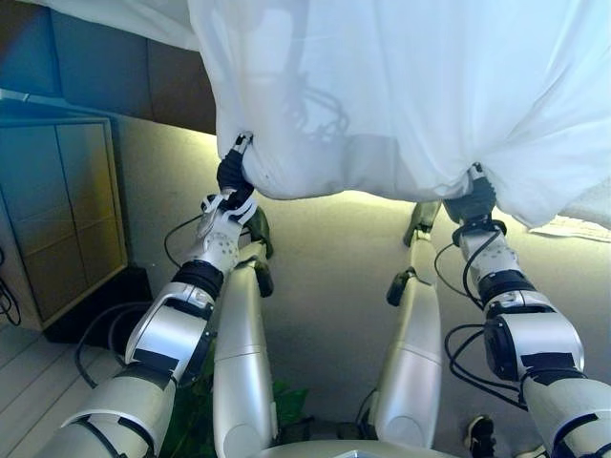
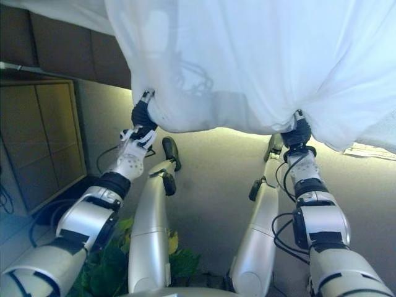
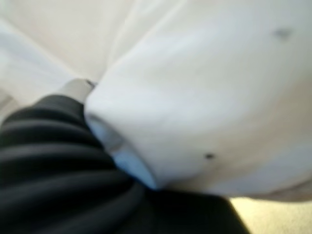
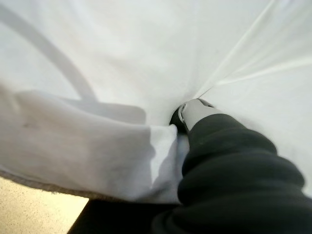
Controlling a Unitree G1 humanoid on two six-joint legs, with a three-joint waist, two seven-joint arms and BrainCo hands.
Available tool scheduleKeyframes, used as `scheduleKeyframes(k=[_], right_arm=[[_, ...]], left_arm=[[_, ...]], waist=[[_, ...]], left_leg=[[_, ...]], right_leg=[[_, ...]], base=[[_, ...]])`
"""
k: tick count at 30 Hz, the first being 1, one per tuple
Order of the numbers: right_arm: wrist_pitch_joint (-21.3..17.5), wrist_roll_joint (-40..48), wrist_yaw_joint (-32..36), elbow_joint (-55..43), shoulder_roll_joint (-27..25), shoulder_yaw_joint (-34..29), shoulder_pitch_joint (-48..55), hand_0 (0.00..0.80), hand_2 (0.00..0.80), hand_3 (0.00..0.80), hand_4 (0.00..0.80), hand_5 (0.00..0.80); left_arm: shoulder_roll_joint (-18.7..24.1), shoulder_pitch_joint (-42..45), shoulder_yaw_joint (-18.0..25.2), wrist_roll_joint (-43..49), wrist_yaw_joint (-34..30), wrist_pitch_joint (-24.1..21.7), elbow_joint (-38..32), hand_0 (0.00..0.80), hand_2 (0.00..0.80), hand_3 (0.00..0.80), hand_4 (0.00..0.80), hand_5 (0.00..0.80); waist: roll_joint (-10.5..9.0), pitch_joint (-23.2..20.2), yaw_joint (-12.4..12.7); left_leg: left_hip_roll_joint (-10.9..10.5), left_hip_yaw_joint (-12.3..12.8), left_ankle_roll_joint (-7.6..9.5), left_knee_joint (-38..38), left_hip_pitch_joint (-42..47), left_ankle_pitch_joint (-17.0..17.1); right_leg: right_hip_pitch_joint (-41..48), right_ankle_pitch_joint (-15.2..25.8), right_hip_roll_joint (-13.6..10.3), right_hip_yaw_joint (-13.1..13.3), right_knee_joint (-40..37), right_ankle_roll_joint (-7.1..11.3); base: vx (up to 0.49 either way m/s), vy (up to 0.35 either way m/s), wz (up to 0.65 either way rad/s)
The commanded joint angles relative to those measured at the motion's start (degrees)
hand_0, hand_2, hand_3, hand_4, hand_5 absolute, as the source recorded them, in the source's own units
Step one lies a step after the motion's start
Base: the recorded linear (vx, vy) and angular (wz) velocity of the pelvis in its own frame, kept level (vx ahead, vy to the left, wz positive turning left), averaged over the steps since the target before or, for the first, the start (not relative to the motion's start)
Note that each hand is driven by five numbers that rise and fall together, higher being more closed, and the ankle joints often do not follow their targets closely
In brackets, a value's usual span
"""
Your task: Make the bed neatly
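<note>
Both robot hands, left (image 1: 232, 175) and right (image 1: 472, 200), pinch the white sheet (image 1: 401, 86) across the frame's top; best lifted evenly, kept taut.

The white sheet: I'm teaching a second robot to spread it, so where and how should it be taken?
Take the sheet along its hanging lower edge, from below, wide apart, where the left hand and right hand already bunch it.

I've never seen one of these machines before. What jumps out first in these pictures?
A big white sheet fills the upper part of the head views, held up off the floor. The left hand grips its lower edge on one side and the right hand on the other, so it sags between them. A wooden cabinet stands at far left.
</note>
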Motion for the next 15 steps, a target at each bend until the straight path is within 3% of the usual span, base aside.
scheduleKeyframes(k=[1,4,7,11,15], right_arm=[[2.6,-3.8,-5.6,3.9,-0.8,3.7,11.3,0.000,0.000,0.000,0.000,0.000],[4.4,-2.5,-9.0,5.3,-2.8,2.5,14.5,0.000,0.000,0.000,0.000,0.000],[5.2,-2.7,-7.9,8.2,-4.7,0.4,18.9,0.000,0.000,0.000,0.000,0.000],[3.3,-0.6,-4.4,9.6,-6.2,-3.5,24.8,0.000,0.000,0.000,0.000,0.000],[-1.3,3.2,0.2,4.5,-5.1,-6.4,28.1,0.000,0.000,0.000,0.000,0.000]], left_arm=[[-0.7,6.7,2.1,6.7,9.3,7.6,10.2,0.000,0.000,0.000,0.000,0.000],[2.3,7.3,4.7,5.4,10.8,8.8,15.8,0.000,0.000,0.000,0.000,0.000],[4.2,8.3,7.0,3.0,9.2,8.8,18.1,0.000,0.000,0.000,0.000,0.000],[5.1,12.5,9.4,-1.5,5.1,6.4,14.4,0.000,0.000,0.000,0.000,0.000],[5.5,17.2,11.1,-5.0,4.6,3.1,3.8,0.000,0.000,0.000,0.000,0.000]], waist=[[3.26,2.0,-0.6],[2.29,2.0,-1.5],[1.76,2.0,-2.2],[1.94,2.0,-2.0],[1.56,2.0,-1.0]], left_leg=[[-1.6,1.1,-0.29,-8.0,-2.9,11.4],[-1.1,1.5,-0.39,-8.8,-0.5,11.5],[-0.7,2.1,-0.33,-10.2,2.3,11.5],[-0.7,2.5,-0.18,-12.9,6.8,11.8],[-0.7,1.8,-0.16,-13.6,9.1,11.3]], right_leg=[[-2.1,1.6,-1.2,-1.0,1.4,-0.37],[0.0,1.9,-0.8,-1.1,0.3,-0.46],[2.0,2.1,-0.8,-1.2,-0.6,-0.45],[5.5,1.7,-0.9,-1.6,-1.2,-0.38],[8.6,0.9,-1.2,-3.1,-1.2,-0.49]], base=[[0.012,0.033,0.00],[0.025,0.031,0.00],[0.012,0.011,0.00],[0.000,-0.017,0.00],[-0.015,-0.140,0.03]])
